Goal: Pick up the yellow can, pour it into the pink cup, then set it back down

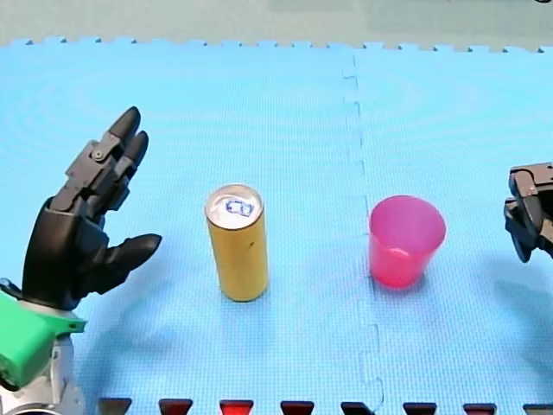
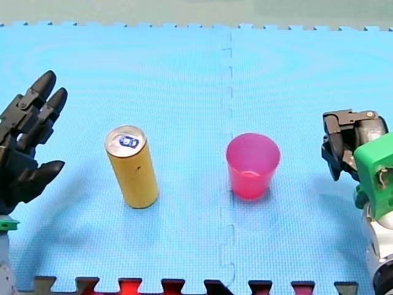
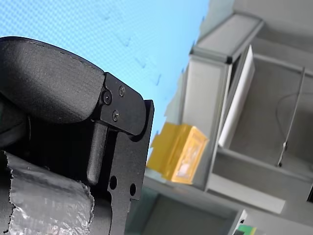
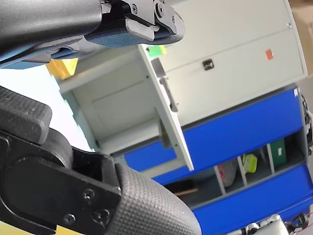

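Note:
A yellow can (image 1: 238,246) with a silver top stands upright on the blue foam mat (image 1: 285,130), a little left of the middle. To its right, about a can's height away, a pink cup (image 1: 404,240) stands upright with its mouth up. My left hand (image 1: 130,194) is raised at the mat's left side, open, palm turned toward the can and a short gap away from it. My right hand (image 2: 344,144) hangs at the right edge, to the right of the cup, fingers curled on nothing.
A seam (image 1: 359,173) in the mat runs front to back between can and cup. The mat's toothed front edge (image 1: 294,406) lies close to me. A grey shelf unit with a yellow box (image 3: 178,152) and blue cabinets (image 4: 244,122) stand beyond the mat.

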